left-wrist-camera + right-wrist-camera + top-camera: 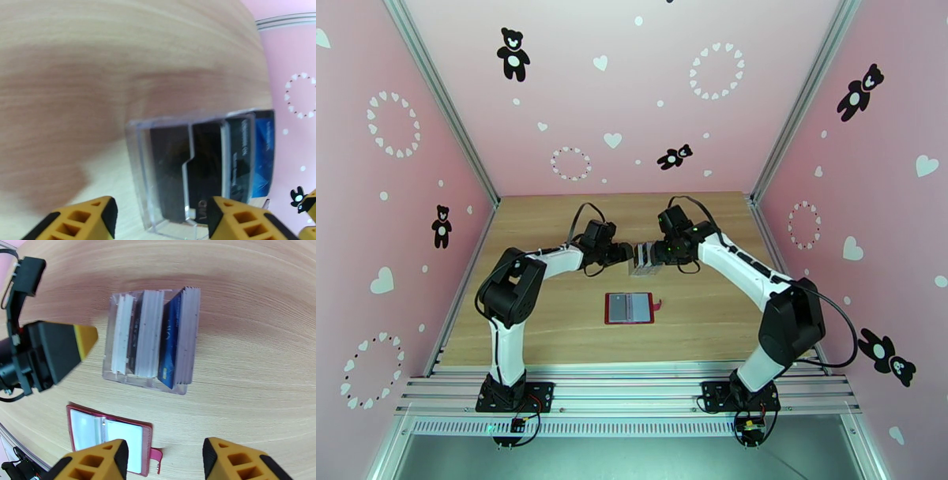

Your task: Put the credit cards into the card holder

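Clear rack (645,260) on tabletop (553,331), credit cards (170,346) upright in slots. Left gripper (160,215) and right gripper (164,453) flank rack, both spread, empty. Card holder (630,308) open flat, nearer. Pink walls (821,118), bear prints.

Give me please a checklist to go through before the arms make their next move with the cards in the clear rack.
1. Card holder lying open, pockets facing up: ok.
2. Credit cards standing upright in the clear rack: ok.
3. Left jaws apart and empty, beside the rack: ok.
4. Right jaws apart and empty, near the rack: ok.
5. A card gripped for the transfer: not ok, none is held.
6. Holder pockets free to take a card: cannot tell.
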You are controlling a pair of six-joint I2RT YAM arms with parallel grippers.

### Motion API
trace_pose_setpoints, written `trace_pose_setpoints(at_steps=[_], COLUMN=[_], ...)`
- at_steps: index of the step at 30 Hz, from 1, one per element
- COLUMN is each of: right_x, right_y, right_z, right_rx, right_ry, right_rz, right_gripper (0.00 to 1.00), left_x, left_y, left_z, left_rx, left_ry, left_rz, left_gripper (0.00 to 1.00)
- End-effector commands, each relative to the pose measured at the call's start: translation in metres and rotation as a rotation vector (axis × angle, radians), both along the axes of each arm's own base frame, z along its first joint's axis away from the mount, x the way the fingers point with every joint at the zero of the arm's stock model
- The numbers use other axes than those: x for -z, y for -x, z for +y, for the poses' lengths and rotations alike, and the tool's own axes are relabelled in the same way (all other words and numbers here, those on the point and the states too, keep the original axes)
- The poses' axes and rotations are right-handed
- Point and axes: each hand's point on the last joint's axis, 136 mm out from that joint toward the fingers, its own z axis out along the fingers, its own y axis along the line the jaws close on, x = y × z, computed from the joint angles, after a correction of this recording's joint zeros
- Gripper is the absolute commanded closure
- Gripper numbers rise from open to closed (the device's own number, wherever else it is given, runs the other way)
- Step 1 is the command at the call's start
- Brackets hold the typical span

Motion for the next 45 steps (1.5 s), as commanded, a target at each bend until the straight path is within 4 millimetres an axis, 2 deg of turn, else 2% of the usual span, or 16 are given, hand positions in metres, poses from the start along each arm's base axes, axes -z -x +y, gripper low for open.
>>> trace_pose_setpoints(at_steps=[1,10,18,27,45], right_x=[0.001,0.006,0.015,0.031,0.052], right_y=[-0.006,-0.022,-0.034,-0.042,-0.05], right_z=[-0.004,-0.001,-0.003,-0.002,-0.002], right_rx=[0.005,-0.001,-0.004,-0.007,-0.015], right_ry=[0.045,0.082,0.142,0.172,0.199], right_rz=[0.006,0.018,0.024,0.046,0.078], right_gripper=[0.45,0.45,0.45,0.45,0.45], left_x=[0.022,0.033,0.039,0.035,0.038], left_y=[0.006,0.008,0.013,0.015,0.02], left_z=[-0.003,-0.007,-0.001,-0.005,-0.016], left_rx=[0.022,0.038,0.027,0.052,0.099], left_ry=[0.034,0.042,0.007,0.006,0.018], left_rz=[0.047,0.062,0.085,0.078,0.097], left_gripper=[0.36,0.37,0.47,0.51,0.46])
